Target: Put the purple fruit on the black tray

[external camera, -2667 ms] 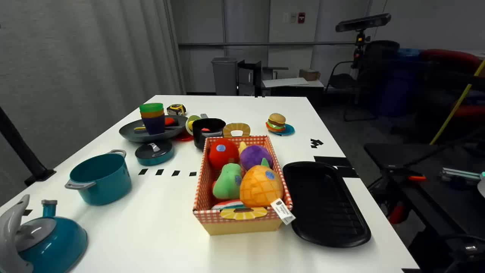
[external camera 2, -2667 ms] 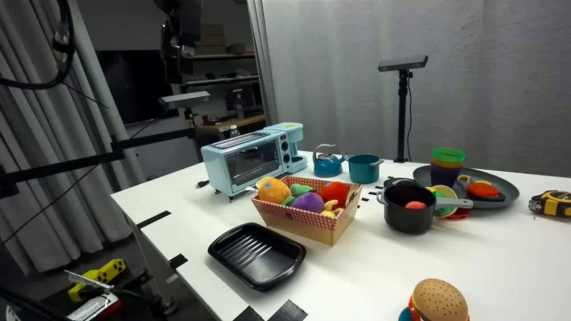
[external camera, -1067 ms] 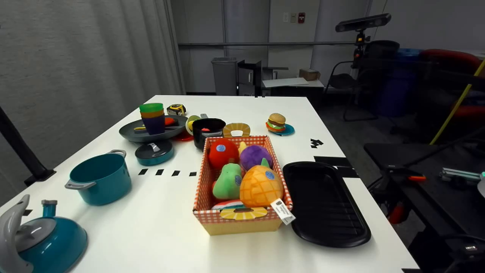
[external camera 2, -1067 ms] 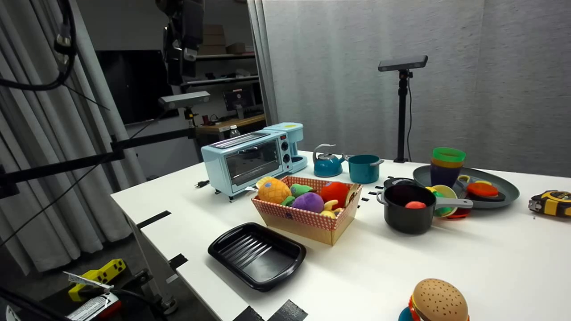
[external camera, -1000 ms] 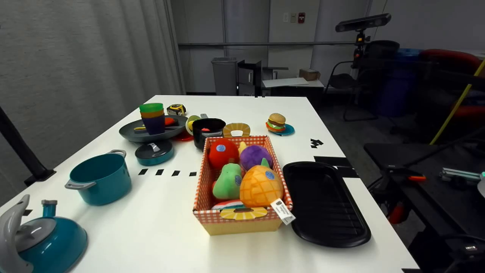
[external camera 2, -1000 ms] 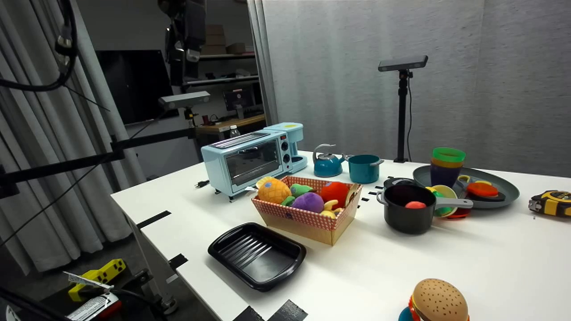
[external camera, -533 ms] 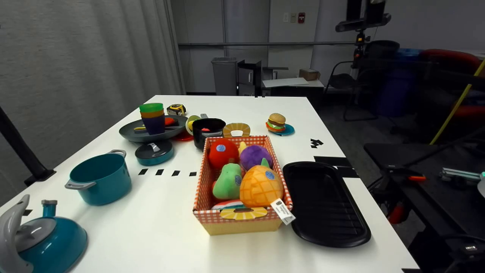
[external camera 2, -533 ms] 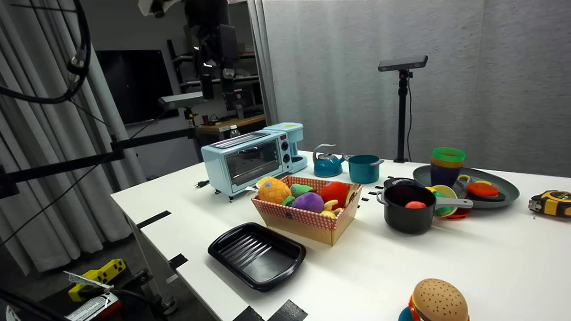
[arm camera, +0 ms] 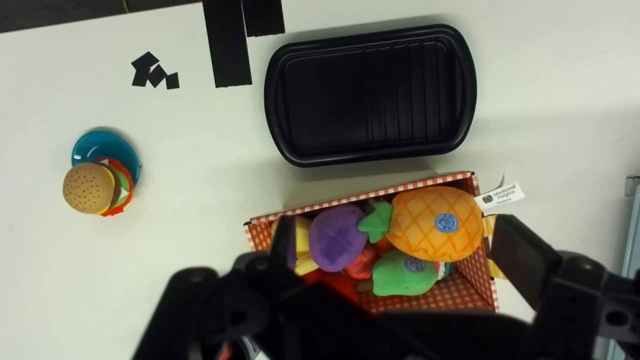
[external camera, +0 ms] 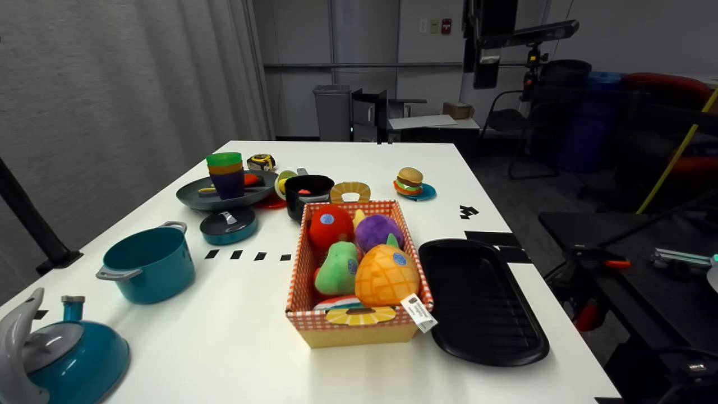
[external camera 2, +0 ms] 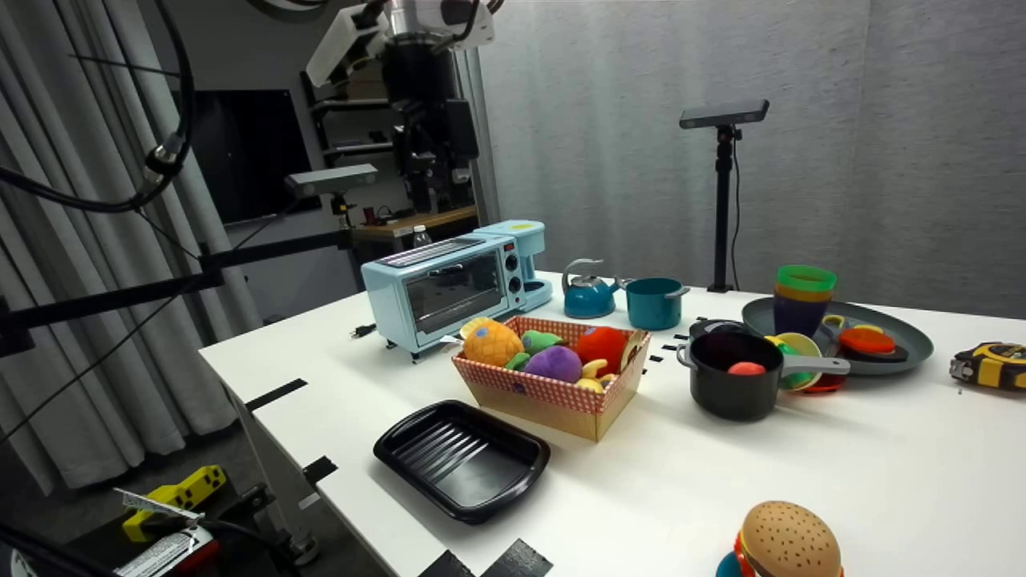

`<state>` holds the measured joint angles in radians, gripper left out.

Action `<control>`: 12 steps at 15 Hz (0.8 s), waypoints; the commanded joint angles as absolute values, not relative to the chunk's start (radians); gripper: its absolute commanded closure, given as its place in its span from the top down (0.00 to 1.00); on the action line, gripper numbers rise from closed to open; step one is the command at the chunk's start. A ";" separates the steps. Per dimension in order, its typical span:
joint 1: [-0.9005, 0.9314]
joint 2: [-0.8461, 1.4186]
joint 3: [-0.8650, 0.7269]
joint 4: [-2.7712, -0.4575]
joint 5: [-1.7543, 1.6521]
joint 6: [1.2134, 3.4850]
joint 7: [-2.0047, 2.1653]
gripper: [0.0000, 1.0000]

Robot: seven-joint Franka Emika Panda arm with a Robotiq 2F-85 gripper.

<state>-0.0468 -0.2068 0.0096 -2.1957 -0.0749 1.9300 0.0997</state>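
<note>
Presently: purple fruit (arm camera: pixel 336 238) inside basket (external camera 2: pixel 553 410); black tray (arm camera: pixel 327 102) just beside basket; gripper (arm camera: pixel 396 237) higher than basket, jaws parted.

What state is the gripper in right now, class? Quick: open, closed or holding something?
Gripper: open, holding nothing; its fingers stand wide apart in the wrist view, and the purple fruit lies in the basket.
</note>
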 commanded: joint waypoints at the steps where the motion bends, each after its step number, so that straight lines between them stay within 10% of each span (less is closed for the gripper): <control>1: -0.040 -0.206 0.003 -2.194 -0.076 1.928 0.101 1.00; 12: -0.046 -0.085 -0.015 -2.142 -0.052 1.991 0.094 1.00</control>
<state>-0.0469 -0.1421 -0.0009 -2.1852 -0.0709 1.9701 0.1004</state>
